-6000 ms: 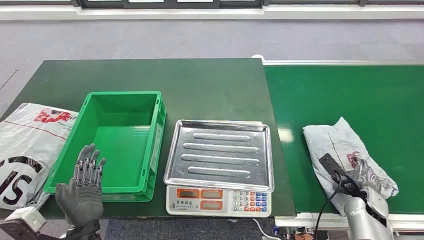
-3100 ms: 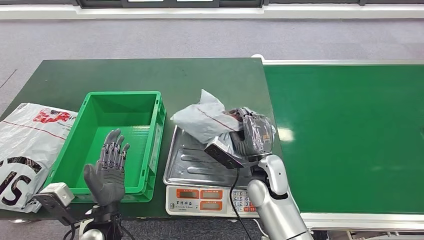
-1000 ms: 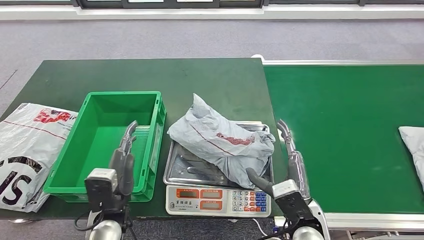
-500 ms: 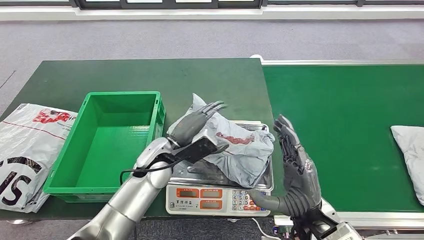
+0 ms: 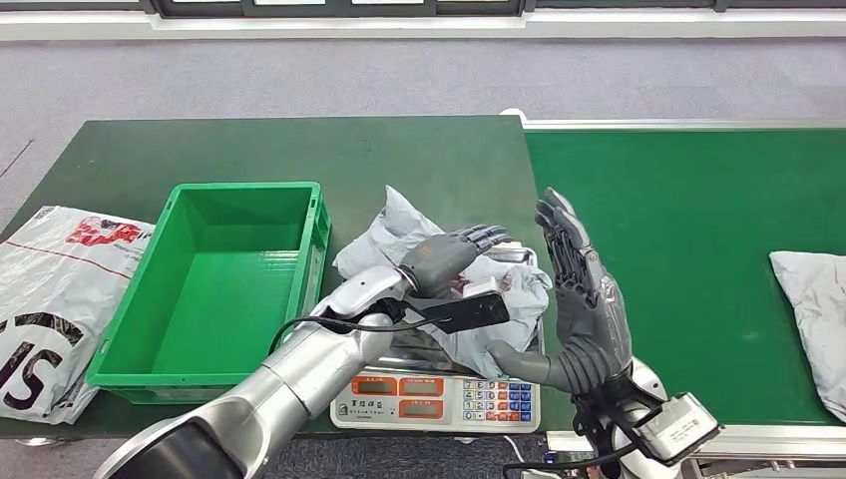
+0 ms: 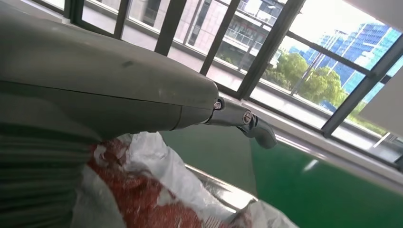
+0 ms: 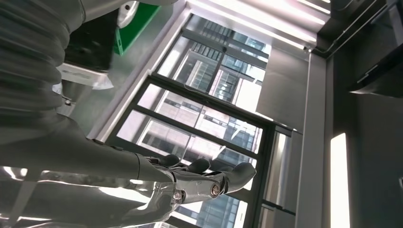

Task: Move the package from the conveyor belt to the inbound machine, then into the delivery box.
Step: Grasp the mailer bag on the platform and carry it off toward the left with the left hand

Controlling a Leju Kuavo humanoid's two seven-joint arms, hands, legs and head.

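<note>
Head view: package (image 5: 469, 299), grey poly mailer, lies crumpled on scale tray (image 5: 519, 261); judged soft, light, slippery; grasp bunched mid-body. Left robot hand (image 5: 451, 255) rests on it, fingers extended. Right robot hand (image 5: 584, 299) spread, empty. Count: three packages, second package (image 5: 813, 299) on conveyor belt (image 5: 688, 220); one green box (image 5: 214, 284).
Left wrist view: package (image 6: 152, 190) beneath hand.
Right wrist view: fingers (image 7: 209, 173) apart.

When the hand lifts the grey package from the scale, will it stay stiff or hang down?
The package is a crumpled, wrinkled plastic bag, so it will probably sag around the left hand. Its glossy film looks slippery, so it may slide in the grip. It lies low and flat on the scale, so it should not roll.
</note>
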